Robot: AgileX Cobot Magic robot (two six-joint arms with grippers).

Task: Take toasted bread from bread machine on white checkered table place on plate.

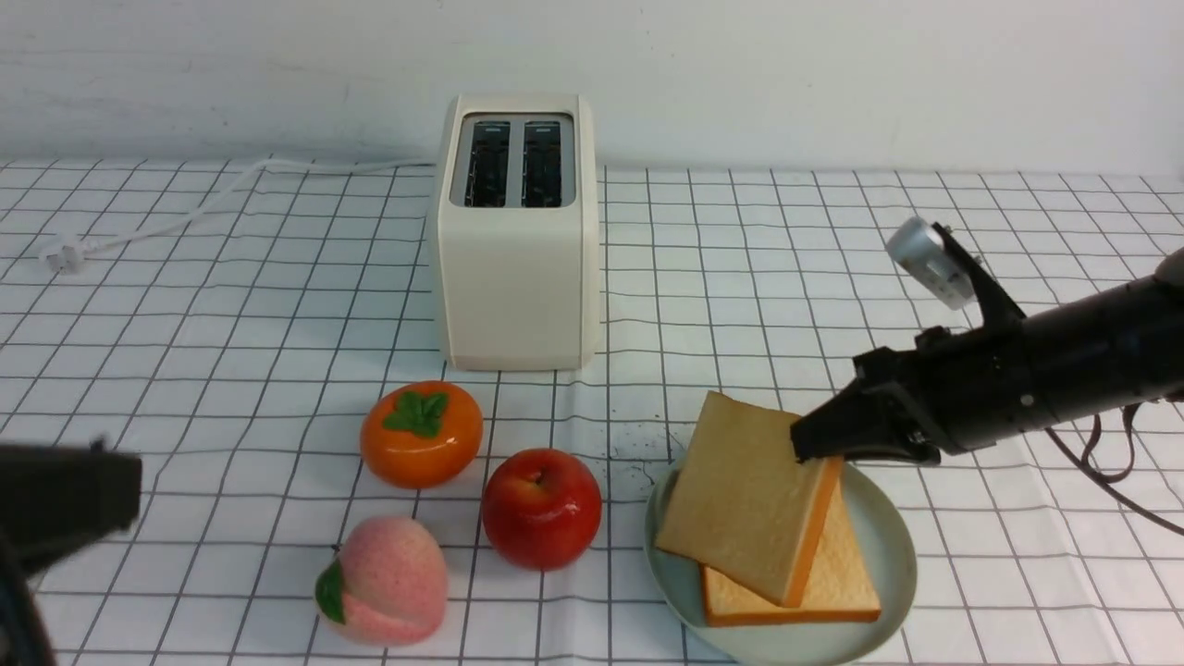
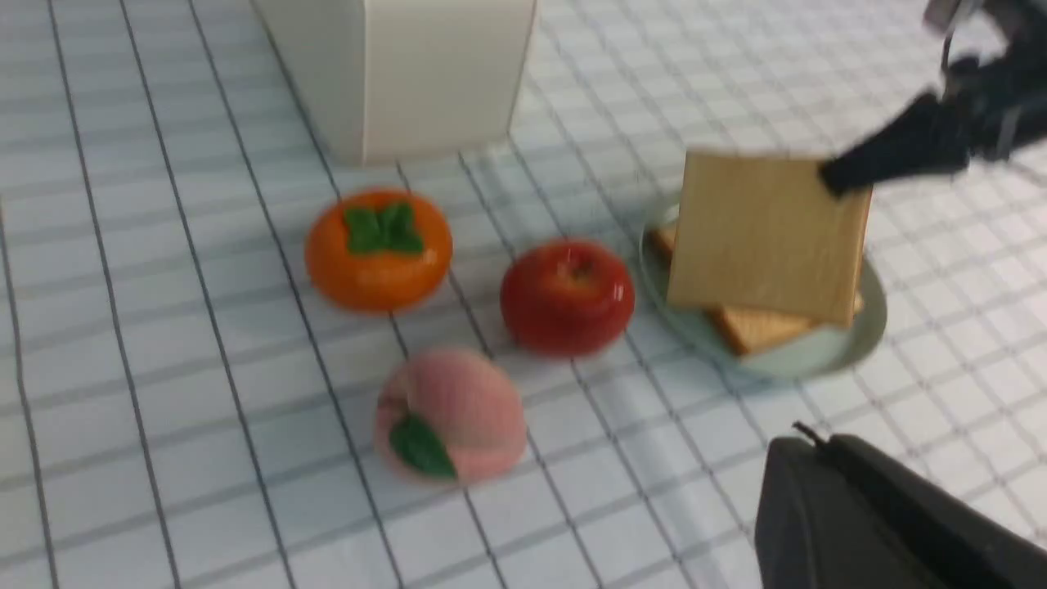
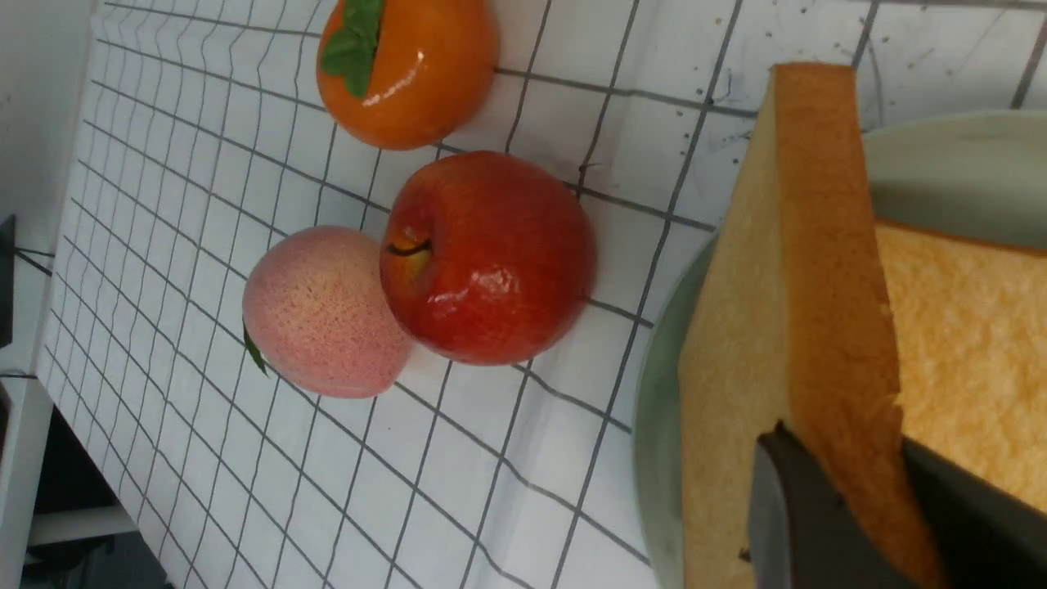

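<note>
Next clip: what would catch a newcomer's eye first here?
The right gripper, fingers pinching a tilted toast slice, holds it over a second slice lying flat on the green plate, front right. A persimmon, apple and peach sit before the empty toaster at centre.

No legible text in any of the three views. The front face and top of the bread machine (image 1: 513,277) carry no readable brand, number or marking. The toasted bread (image 1: 740,495) and the plate (image 1: 890,532) are plain. The white checkered table (image 1: 231,324) shows only its ruled grid and, near the plate, small dark specks that form no characters.
</note>
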